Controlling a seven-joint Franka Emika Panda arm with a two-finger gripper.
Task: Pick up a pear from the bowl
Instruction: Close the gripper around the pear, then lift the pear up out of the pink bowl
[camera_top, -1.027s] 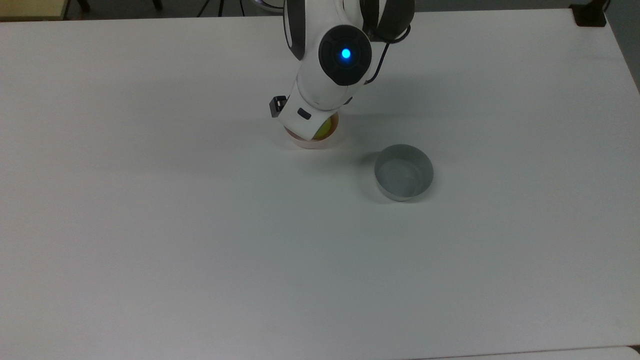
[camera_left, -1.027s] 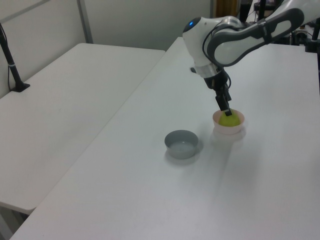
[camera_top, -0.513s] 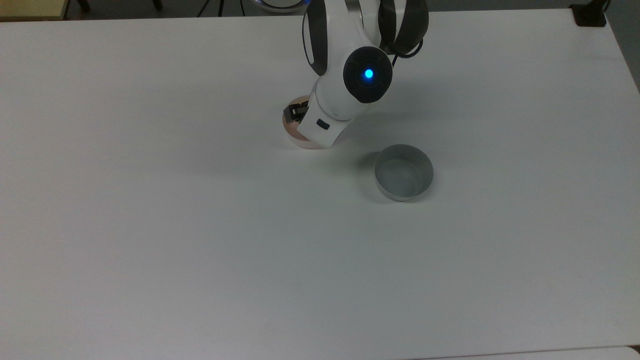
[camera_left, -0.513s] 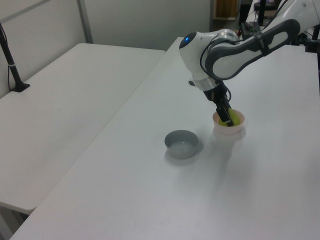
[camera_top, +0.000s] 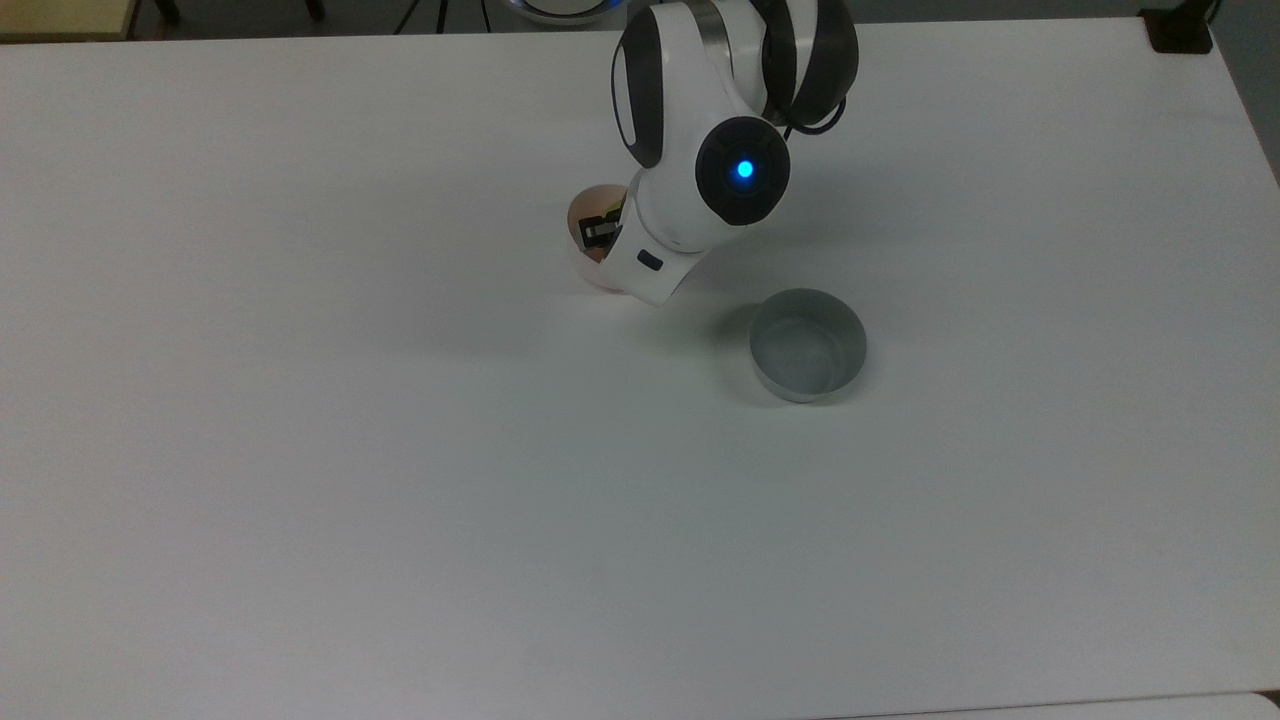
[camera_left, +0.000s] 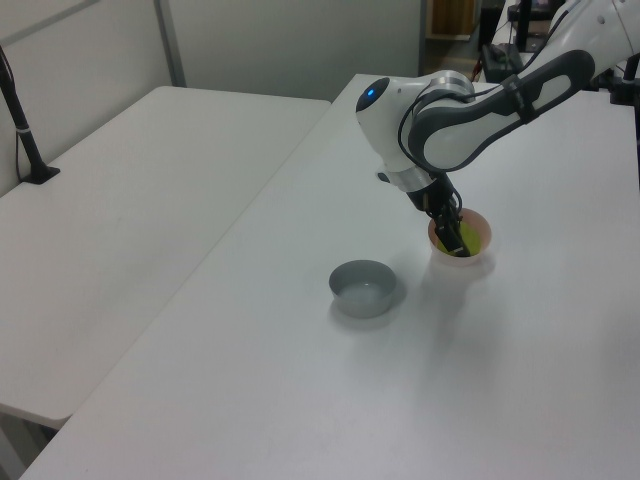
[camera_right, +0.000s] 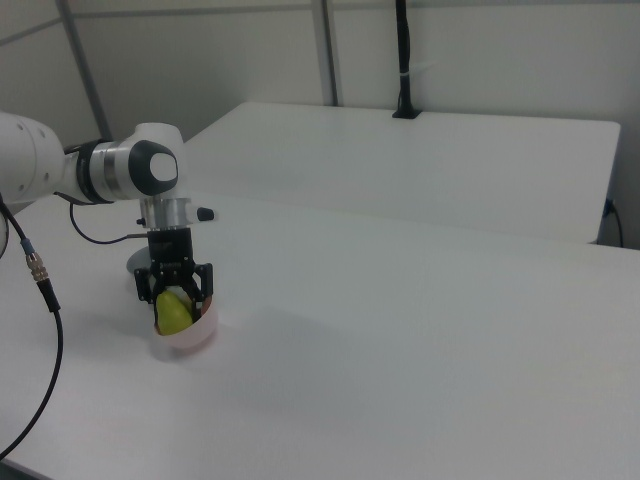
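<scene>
A yellow-green pear (camera_right: 173, 313) lies in the pale pink bowl (camera_right: 192, 340). In the right view the bowl leans over to one side. My gripper (camera_right: 173, 298) reaches down into the bowl, open, with one finger on each side of the pear and a small gap showing between them. In the left view the gripper (camera_left: 452, 238) dips into the bowl (camera_left: 466, 265) beside the pear (camera_left: 470, 240). From the top view the wrist covers most of the bowl (camera_top: 580, 215), and the dark gripper (camera_top: 600, 232) shows inside its rim.
An empty grey bowl (camera_top: 808, 345) stands on the white table (camera_top: 400, 500), toward the top view's right of the pink bowl; it also shows in the left view (camera_left: 364, 288). A second white table (camera_left: 120, 200) stands alongside, with a black post (camera_right: 404, 60) on it.
The wrist has swung toward the top view's right and the gripper has sunk deeper into the bowl around the pear. The pink bowl has shifted a little and tipped.
</scene>
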